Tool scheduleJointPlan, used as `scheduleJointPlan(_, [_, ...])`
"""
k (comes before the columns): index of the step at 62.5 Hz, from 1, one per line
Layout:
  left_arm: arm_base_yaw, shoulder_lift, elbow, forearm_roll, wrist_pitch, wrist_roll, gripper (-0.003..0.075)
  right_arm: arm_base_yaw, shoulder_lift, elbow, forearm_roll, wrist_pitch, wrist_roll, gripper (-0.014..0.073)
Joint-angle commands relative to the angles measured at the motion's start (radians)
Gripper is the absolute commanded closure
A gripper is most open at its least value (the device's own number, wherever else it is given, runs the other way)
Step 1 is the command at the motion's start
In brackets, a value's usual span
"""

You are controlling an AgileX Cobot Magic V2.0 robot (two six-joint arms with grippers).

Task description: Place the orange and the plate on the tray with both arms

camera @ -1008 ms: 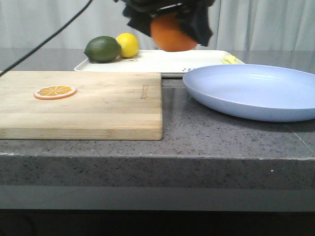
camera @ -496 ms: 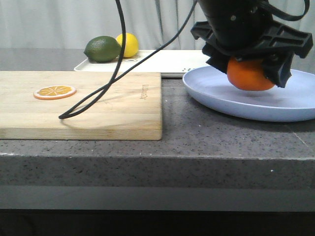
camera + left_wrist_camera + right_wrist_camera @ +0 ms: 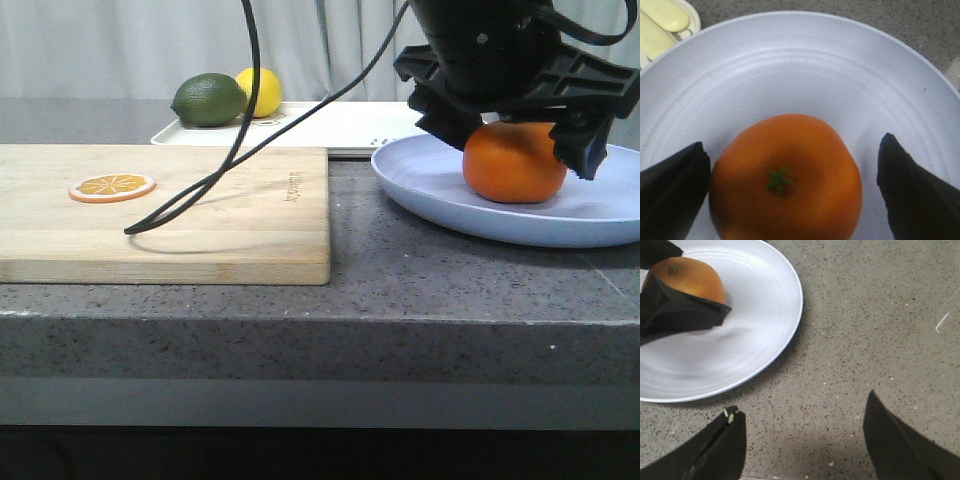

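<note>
The orange [image 3: 515, 162] sits on the lavender-blue plate [image 3: 450, 190] at the right of the counter. My left gripper [image 3: 515, 140] hangs right over it with its jaws open on either side. In the left wrist view the orange [image 3: 787, 175] shows its green stem; one finger [image 3: 675, 190] is at its edge and the other [image 3: 915, 190] stands apart. My right gripper [image 3: 802, 410] is open and empty over bare counter beside the plate [image 3: 740, 340]; it is out of the front view. The white tray [image 3: 330, 125] lies behind the plate.
A wooden cutting board [image 3: 180, 210] with an orange slice [image 3: 111, 186] lies at the left. A lime [image 3: 208, 99] and a lemon [image 3: 262, 88] sit at the tray's left end. A black cable [image 3: 240, 150] droops onto the board. Pale yellow pieces [image 3: 660, 20] lie on the tray's near corner.
My left gripper carried the orange from above the tray down onto the plate. Its jaws have since opened and risen a little, leaving the orange resting on the plate.
</note>
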Motion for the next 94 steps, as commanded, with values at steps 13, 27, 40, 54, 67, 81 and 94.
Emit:
scheduleJointPlan(13, [-0.002, -0.281, 0.0, 0.0, 0.01, -0.069, 0.006, -0.004, 0.004, -0.034, -0.016, -0.061, -0.006, 0.0081])
scheduleJointPlan(27, [0.057, -0.503, 0.235, 0.0, -0.034, -0.069, 0.006, -0.004, 0.004, -0.034, -0.016, -0.056, -0.006, 0.0081])
scheduleJointPlan(40, [0.157, -0.76, 0.537, 0.0, -0.127, -0.069, 0.006, -0.004, 0.004, -0.034, -0.016, -0.056, -0.006, 0.0081])
scheduleJointPlan(54, [0.278, -1.02, 0.787, 0.043, -0.106, -0.067, 0.006, -0.004, 0.004, -0.034, -0.016, -0.055, -0.006, 0.0081])
scheduleJointPlan(67, [0.307, -1.251, 0.958, 0.083, -0.088, -0.065, 0.006, -0.004, 0.004, -0.034, -0.015, -0.054, -0.005, 0.0081])
scheduleJointPlan(81, [0.307, -1.416, 1.057, 0.083, -0.039, -0.065, 0.006, -0.004, 0.004, -0.034, 0.058, 0.0, 0.082, 0.0083])
scheduleJointPlan(94, [0.307, -1.46, 1.062, 0.081, -0.041, -0.065, 0.006, -0.009, 0.07, -0.117, 0.049, 0.034, 0.258, 0.0083])
